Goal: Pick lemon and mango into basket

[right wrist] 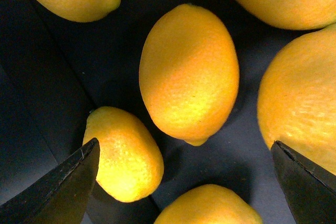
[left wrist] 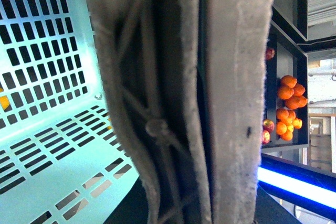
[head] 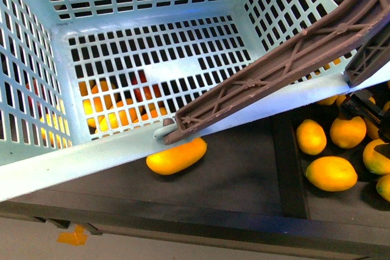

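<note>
The teal basket hangs tilted and fills the upper left of the front view. Its brown handle crosses diagonally. In the left wrist view my left gripper is shut on that handle, with the basket's slotted wall beside it. A long yellow mango lies on the dark shelf just under the basket's near rim. Several lemons lie in the compartment to the right. My right gripper is open just over them, a plump lemon lying between and slightly past its black fingertips.
A raised black divider separates the mango's compartment from the lemons. Orange and red fruit show through the basket's floor slots. More lemons crowd round the right gripper. The left wrist view shows side shelves with tangerines.
</note>
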